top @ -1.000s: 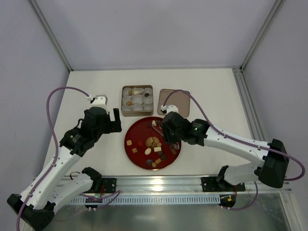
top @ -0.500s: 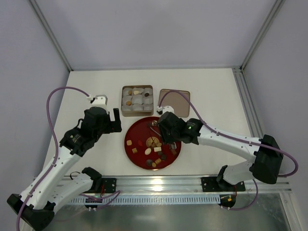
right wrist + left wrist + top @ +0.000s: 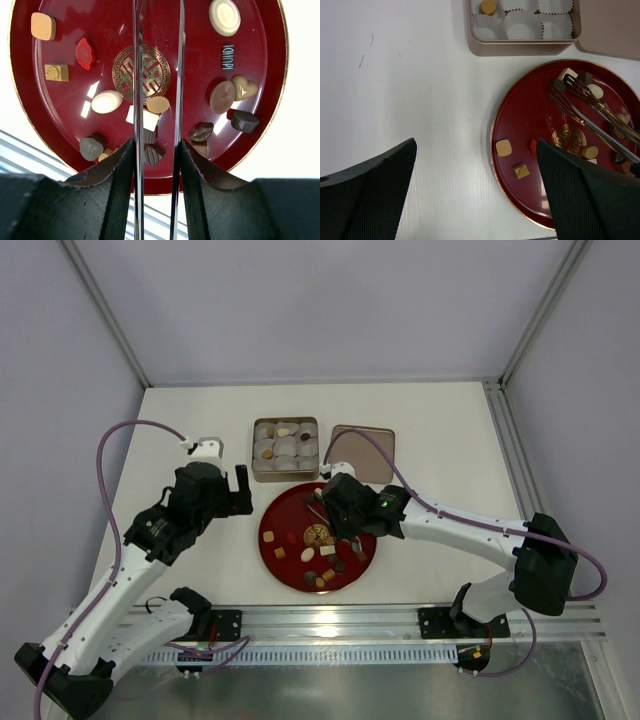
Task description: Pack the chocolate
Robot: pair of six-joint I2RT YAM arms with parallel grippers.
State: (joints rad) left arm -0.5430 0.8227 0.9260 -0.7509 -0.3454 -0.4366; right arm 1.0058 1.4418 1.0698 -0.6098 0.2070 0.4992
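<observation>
- Your right arm had swung left over the last second, carrying the right gripper [image 3: 345, 512] from the plate's right side toward its middle. The left arm had not shifted.
- The right gripper [image 3: 157, 145] was clamped on a pair of tongs [image 3: 138, 75], its fingers pressing the two thin metal blades from outside. The blades stood apart with nothing between them.
- In the left wrist view the tong tips lay near a cream piece and a dark piece at the plate's far side. You could not tell whether they touched.
- The left gripper [image 3: 476, 145] was spread wide and held nothing, hanging over bare table [image 3: 420, 90] just left of the plate [image 3: 520, 115].
- Most chocolates [image 3: 224, 16] lay loose on the plate, thicker toward its right and near parts. A few sat in cups [image 3: 520, 30] inside the tin [image 3: 285, 478].
- The tin's near wall stood just beside the plate's far rim, and the lid [image 3: 372, 452] lay flat just right of the tin. White table lay open to the left and beyond the tin.
- The plate was round and glossy red, with a gold rim and a gold medallion at its middle.
- The tin was rectangular, dull gold-brown metal, and the cups were white crinkled paper.
- The gripper fingers were black with a fine mesh texture.
</observation>
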